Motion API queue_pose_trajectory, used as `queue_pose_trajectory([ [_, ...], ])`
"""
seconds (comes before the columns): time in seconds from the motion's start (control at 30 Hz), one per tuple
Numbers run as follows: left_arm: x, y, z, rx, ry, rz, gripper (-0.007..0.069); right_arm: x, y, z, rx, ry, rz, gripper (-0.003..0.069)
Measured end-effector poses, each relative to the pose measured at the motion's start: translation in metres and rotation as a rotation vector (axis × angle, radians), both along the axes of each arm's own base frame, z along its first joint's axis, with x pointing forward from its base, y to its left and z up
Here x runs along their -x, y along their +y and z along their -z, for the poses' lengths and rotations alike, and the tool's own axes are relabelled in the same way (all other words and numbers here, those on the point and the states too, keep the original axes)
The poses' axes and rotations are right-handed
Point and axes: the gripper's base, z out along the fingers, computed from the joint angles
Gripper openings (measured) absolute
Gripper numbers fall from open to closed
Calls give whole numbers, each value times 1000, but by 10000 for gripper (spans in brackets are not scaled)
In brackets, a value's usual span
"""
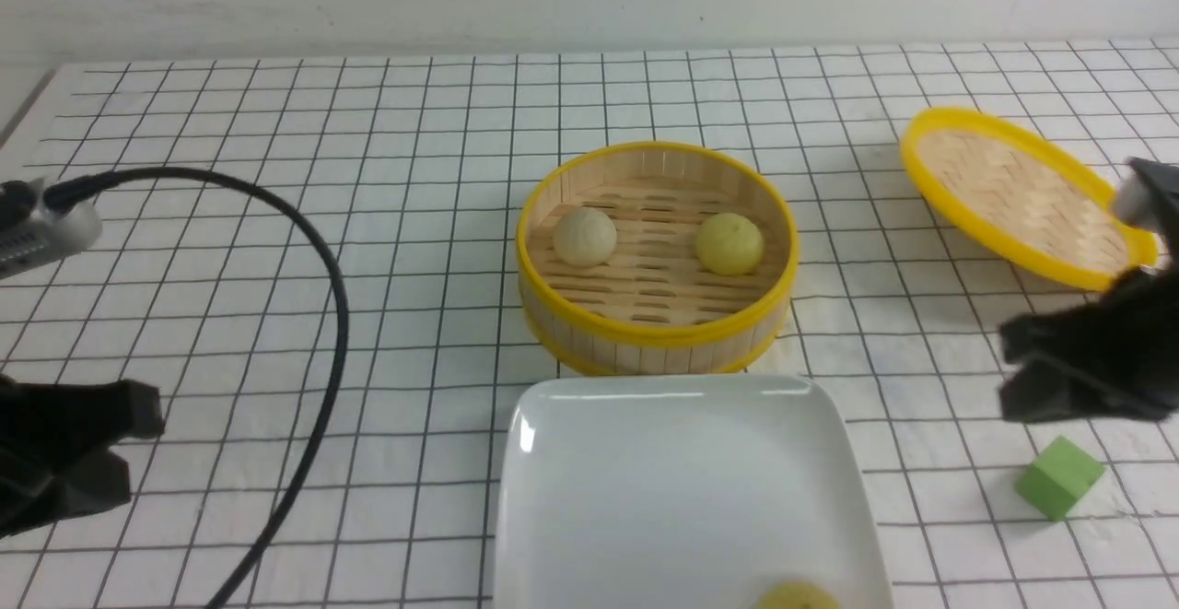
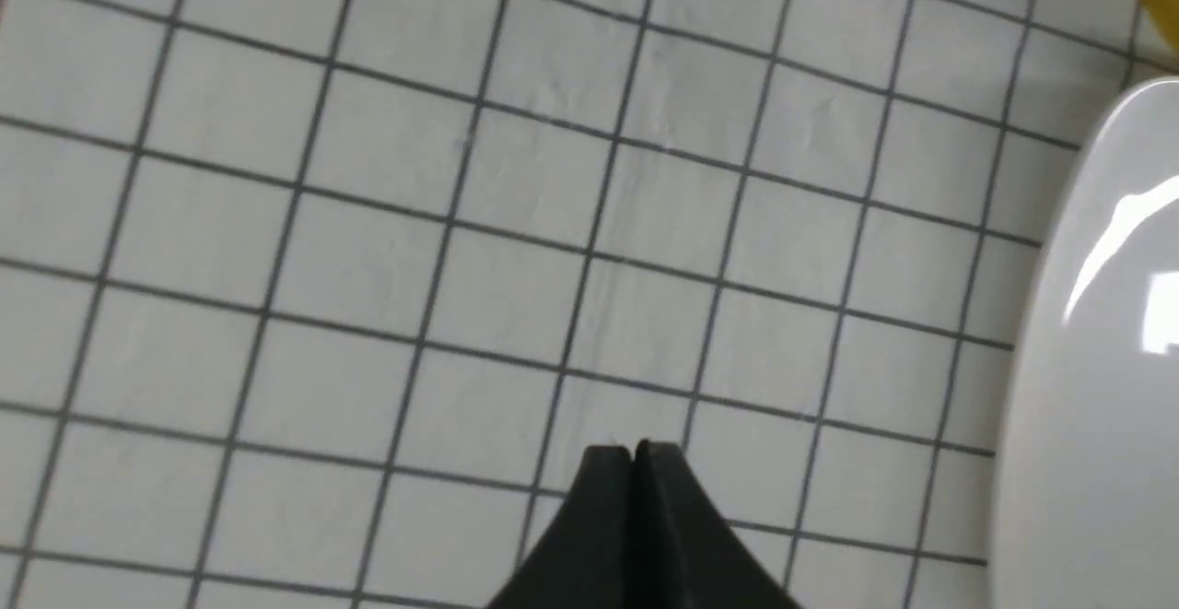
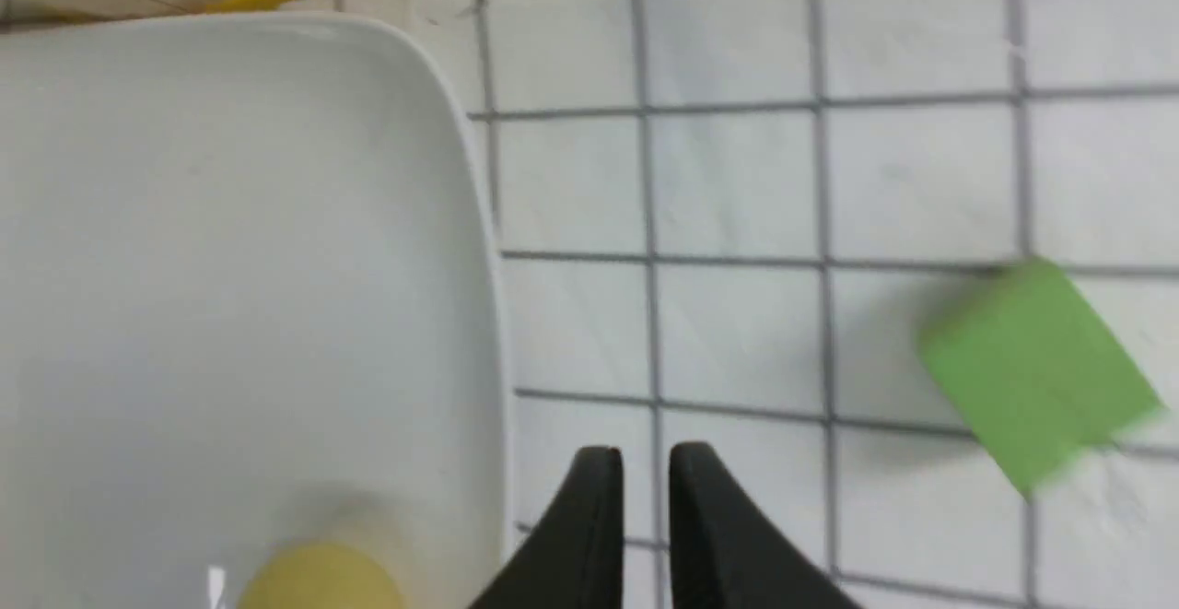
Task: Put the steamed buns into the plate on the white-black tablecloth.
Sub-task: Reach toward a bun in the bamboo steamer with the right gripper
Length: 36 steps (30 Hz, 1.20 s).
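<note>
Steamed buns are split between two places. One pale yellow bun [image 1: 798, 595] lies on the white square plate [image 1: 682, 462], at its near edge and partly cut off by the bottom of the front view. Two more sit inside the open bamboo steamer [image 1: 656, 337] just behind the plate, an off-white bun [image 1: 584, 235] on the left and a second yellow bun [image 1: 729, 242] on the right, well apart from each other. Everything rests on the white tablecloth [image 1: 368, 130] with its thin black grid, which covers the desk. The steamer's lid [image 1: 1022, 194] lies off to the right, tilted, and a green cube [image 1: 1059, 477] sits near the plate's right side. The left claw [image 2: 632, 450] hovers over bare cloth to the left of the plate, its jaws pressed together and holding nothing. The right claw [image 3: 645, 452] hangs between the plate and the cube, its jaws a narrow gap apart and empty. By this count the task looks about one third done: one bun is delivered, two are left to lift out of the steamer, and neither claw is near them.
</note>
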Motion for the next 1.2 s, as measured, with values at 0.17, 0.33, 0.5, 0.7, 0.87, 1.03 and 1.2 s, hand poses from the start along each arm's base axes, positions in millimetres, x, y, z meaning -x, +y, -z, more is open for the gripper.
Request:
queue_pose_trajectory([
  [0.17, -4, -5, -1, 53, -23, 13, 2, -61, 51, -6, 5, -31, -143, 258],
  [0.33, -5, -5, -1, 35, -36, 40, 6, -115, 79, -7, 55, -111, -205, 358],
  [0.5, -5, -5, -1, 29, -40, 50, 20, -155, 97, 2, 84, -136, -238, 416],
  [0.7, -6, -5, -1, 32, -46, 48, 46, -191, 109, 32, 123, -141, -251, 424],
  [0.87, -6, -5, -1, 38, -45, 42, 55, -201, 111, 54, 138, -138, -246, 333],
  [1.03, -5, -5, -1, 39, -40, 43, 55, -199, 111, 51, 138, -126, -252, 51],
  [1.2, -5, -5, -1, 40, -31, 45, 57, -170, 103, -7, 141, -109, -309, 14],
])
